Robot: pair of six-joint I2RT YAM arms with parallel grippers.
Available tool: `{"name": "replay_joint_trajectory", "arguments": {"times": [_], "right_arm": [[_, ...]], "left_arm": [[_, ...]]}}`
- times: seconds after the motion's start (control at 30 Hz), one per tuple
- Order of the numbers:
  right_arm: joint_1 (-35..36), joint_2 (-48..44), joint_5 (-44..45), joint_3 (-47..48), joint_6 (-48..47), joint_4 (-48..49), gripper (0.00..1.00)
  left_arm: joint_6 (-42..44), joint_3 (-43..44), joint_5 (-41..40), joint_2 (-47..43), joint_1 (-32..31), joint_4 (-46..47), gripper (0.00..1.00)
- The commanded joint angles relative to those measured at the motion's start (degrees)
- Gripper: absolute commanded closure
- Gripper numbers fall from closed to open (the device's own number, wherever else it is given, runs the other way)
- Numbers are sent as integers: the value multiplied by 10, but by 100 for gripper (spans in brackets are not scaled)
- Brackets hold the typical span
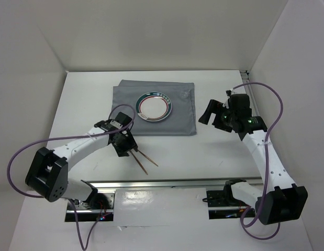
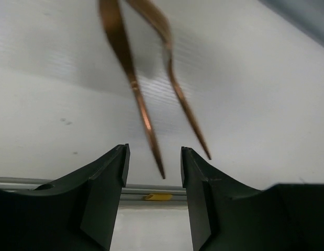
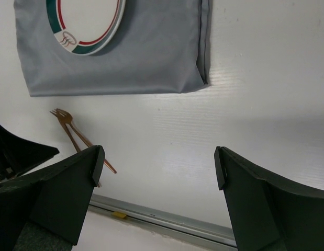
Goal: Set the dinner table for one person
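The white dinner table [image 1: 214,157] carries a grey cloth [image 1: 177,112] with a round plate [image 1: 155,107] with a red and green rim on it. Two copper utensils [image 1: 145,159] lie side by side on the table in front of the cloth; one is a fork [image 3: 65,118]. My left gripper [image 1: 126,149] is open and empty, low over their upper ends. In the left wrist view the two handles [image 2: 146,123] run towards the gap between my fingers [image 2: 154,157]. My right gripper [image 1: 214,107] is wide open and empty, raised to the right of the cloth [image 3: 151,57].
A metal rail [image 1: 167,183] runs along the table's near edge, with a small yellow piece [image 2: 157,197] in it. White walls close the table at the back and both sides. The plate [image 3: 86,26] shows at the top left of the right wrist view.
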Motion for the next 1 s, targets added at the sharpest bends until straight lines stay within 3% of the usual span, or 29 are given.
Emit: {"name": "replay_joint_trajectory", "arguments": {"times": [0.0, 0.3, 0.97], "right_arm": [[-3, -4, -12, -12, -11, 10, 0], [-3, -4, -12, -12, -11, 15, 0], [-3, 18, -18, -29, -16, 32, 0]], "left_arm": [[-39, 34, 0, 23, -21, 19, 40], [-131, 52, -13, 117, -26, 45, 44], [-136, 101, -34, 214, -47, 52, 47]]}}
